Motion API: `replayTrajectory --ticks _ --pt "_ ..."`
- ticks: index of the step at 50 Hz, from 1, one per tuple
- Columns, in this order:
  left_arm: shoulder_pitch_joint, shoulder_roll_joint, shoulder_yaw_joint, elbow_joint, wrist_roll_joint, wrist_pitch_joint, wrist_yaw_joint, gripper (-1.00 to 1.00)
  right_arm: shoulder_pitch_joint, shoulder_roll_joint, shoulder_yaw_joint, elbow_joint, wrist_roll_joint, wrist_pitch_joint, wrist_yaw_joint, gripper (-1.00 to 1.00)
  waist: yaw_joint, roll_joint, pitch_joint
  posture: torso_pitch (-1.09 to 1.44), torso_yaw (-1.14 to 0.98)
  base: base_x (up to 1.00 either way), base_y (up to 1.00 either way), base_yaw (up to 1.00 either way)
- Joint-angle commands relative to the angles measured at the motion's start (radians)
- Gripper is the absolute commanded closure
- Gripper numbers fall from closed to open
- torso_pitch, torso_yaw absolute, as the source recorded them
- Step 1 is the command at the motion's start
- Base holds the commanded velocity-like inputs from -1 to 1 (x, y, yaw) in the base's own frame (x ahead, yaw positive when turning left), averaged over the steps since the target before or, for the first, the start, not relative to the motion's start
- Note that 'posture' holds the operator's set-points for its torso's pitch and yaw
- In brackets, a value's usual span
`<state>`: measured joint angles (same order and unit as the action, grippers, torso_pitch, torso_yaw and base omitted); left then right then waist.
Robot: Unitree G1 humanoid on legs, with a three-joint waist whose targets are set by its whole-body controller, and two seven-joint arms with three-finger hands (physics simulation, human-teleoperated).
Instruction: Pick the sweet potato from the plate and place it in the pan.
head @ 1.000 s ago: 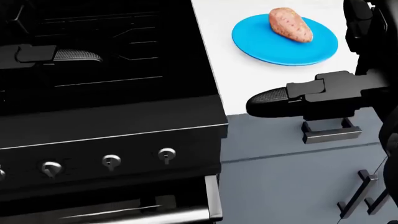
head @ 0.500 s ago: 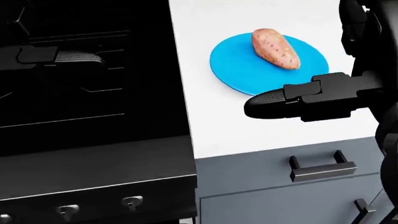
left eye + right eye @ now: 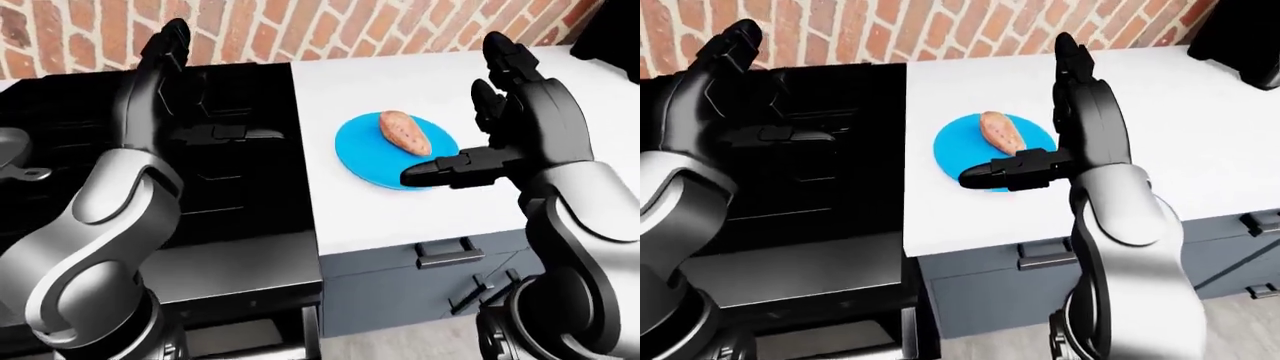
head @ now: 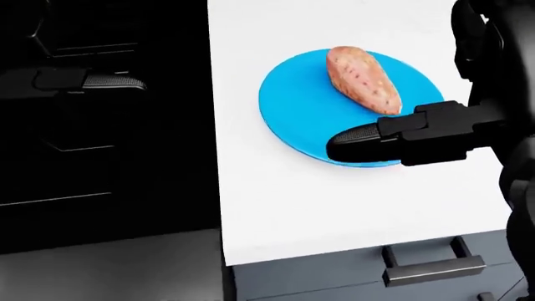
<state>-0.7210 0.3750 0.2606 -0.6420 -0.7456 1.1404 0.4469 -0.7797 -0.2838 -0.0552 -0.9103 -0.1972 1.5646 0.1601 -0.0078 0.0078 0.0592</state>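
Here a white counter (image 3: 420, 217) beside a black stove (image 3: 230, 187) meets brick wall (image 3: 300, 26); both hands' fingers (image 4: 359, 141) spread apart

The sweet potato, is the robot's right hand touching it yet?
Apart. In the left-eye view the sweet potato lies on the blue plate, with plate showing between it and the open right hand.

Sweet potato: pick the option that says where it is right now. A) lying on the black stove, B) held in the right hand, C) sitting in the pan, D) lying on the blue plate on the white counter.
D: the sweet potato lies on the blue plate on the white counter, while the right hand is open beside it with no finger closed round it.
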Motion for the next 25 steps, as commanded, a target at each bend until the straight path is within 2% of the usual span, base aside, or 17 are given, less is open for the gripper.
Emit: replayTrajectory --ticks 1,3,4,5,9,10,12,14,15,16,17,18,19,21,23,24,25 --pt "-0.031 0.009 0.009 -0.03 0.0 -0.033 -0.003 -1.0 -0.03 -0.013 -0.009 -0.02 -0.016 -0.023 -0.007 -1.0 -0.002 0.004 -0.031 0.0 0.0 0.0 0.0 0.0" --pt "-0.032 0.009 0.01 -0.031 -0.001 -0.032 -0.004 -1.0 -0.033 -0.015 -0.003 -0.02 -0.017 -0.018 -0.007 -1.0 0.001 0.001 -0.031 0.0 0.0 0.0 0.0 0.0" --pt "-0.031 0.009 0.01 -0.031 0.0 -0.032 -0.004 -1.0 -0.032 -0.015 -0.002 -0.02 -0.017 -0.019 -0.005 -1.0 0.026 0.007 -0.051 0.0 0.0 0.0 0.0 0.84" --pt "-0.03 0.009 0.01 -0.032 -0.001 -0.032 -0.004 -1.0 -0.027 -0.015 -0.002 -0.018 -0.018 -0.024 -0.004 -1.0 0.029 0.003 -0.042 0.0 0.0 -0.06 0.0 1.0" --pt "-0.031 0.01 0.013 -0.03 -0.001 -0.032 -0.006 -1.0 -0.03 -0.011 0.005 -0.017 -0.022 -0.024 -0.004 -1.0 0.034 0.037 -0.04 0.0 0.0 -0.09 0.0 1.0" --pt "-0.029 0.01 0.011 -0.03 0.001 -0.034 -0.006 -1.0 -0.04 -0.012 0.001 -0.025 -0.025 -0.018 -0.004 -1.0 0.016 0.024 -0.027 0.0 0.0 0.0 0.0 0.0" --pt "-0.029 0.009 0.01 -0.031 0.001 -0.033 -0.006 -1.0 -0.043 -0.013 0.003 -0.025 -0.027 -0.015 -0.004 -1.0 0.03 0.01 -0.007 0.0 0.0 0.0 0.0 0.0" --pt "-0.028 0.008 0.01 -0.034 0.0 -0.032 -0.006 -1.0 -0.045 -0.017 0.012 -0.026 -0.029 -0.006 -0.005 -1.0 0.034 -0.033 -0.002 0.0 0.0 0.0 0.0 0.0" --pt "-0.027 0.008 0.011 -0.034 0.0 -0.031 -0.006 -1.0 -0.047 -0.017 0.014 -0.027 -0.03 -0.002 -0.005 -1.0 0.03 -0.044 0.001 0.0 0.0 0.0 0.0 0.0" --pt "-0.028 0.008 0.013 -0.034 -0.002 -0.03 -0.006 -1.0 -0.044 -0.018 0.014 -0.028 -0.031 -0.001 -0.004 -1.0 0.024 -0.021 -0.025 0.0 0.0 0.0 0.0 0.2" --pt "-0.029 0.009 0.014 -0.035 -0.004 -0.029 -0.005 -1.0 -0.038 -0.017 0.011 -0.024 -0.031 -0.007 -0.002 -1.0 0.035 -0.035 -0.029 0.0 0.0 0.0 0.0 0.56" --pt "-0.03 0.009 0.014 -0.034 -0.005 -0.029 -0.004 -1.0 -0.043 -0.018 0.015 -0.024 -0.032 -0.002 -0.002 -1.0 0.042 -0.039 -0.023 0.0 0.0 -0.18 0.0 1.0" --pt "-0.029 0.009 0.013 -0.035 -0.004 -0.03 -0.004 -1.0 -0.045 -0.017 0.015 -0.026 -0.034 -0.001 -0.003 -1.0 0.034 -0.042 -0.037 0.0 0.0 -0.19 0.0 1.0" --pt "-0.028 0.009 0.012 -0.036 -0.005 -0.03 -0.003 -1.0 -0.039 -0.017 0.011 -0.026 -0.035 -0.012 0.0 -1.0 0.021 -0.037 -0.044 0.0 0.0 -0.18 0.0 0.67" --pt "-0.024 0.008 0.008 -0.033 0.0 -0.035 -0.005 -1.0 -0.039 -0.019 0.01 -0.025 -0.038 -0.012 0.0 -1.0 0.017 -0.027 -0.038 0.0 0.0 -0.09 0.0 0.11" --pt "-0.024 0.007 0.007 -0.033 0.001 -0.036 -0.005 -1.0 -0.038 -0.018 0.009 -0.024 -0.039 -0.014 0.001 -1.0 0.012 -0.017 -0.011 0.0 0.0 0.0 0.0 0.0" --pt "-0.025 0.006 0.007 -0.033 0.002 -0.036 -0.005 -1.0 -0.039 -0.02 0.011 -0.023 -0.039 -0.012 0.002 -1.0 0.009 -0.008 -0.002 0.0 0.0 0.0 0.0 0.0"
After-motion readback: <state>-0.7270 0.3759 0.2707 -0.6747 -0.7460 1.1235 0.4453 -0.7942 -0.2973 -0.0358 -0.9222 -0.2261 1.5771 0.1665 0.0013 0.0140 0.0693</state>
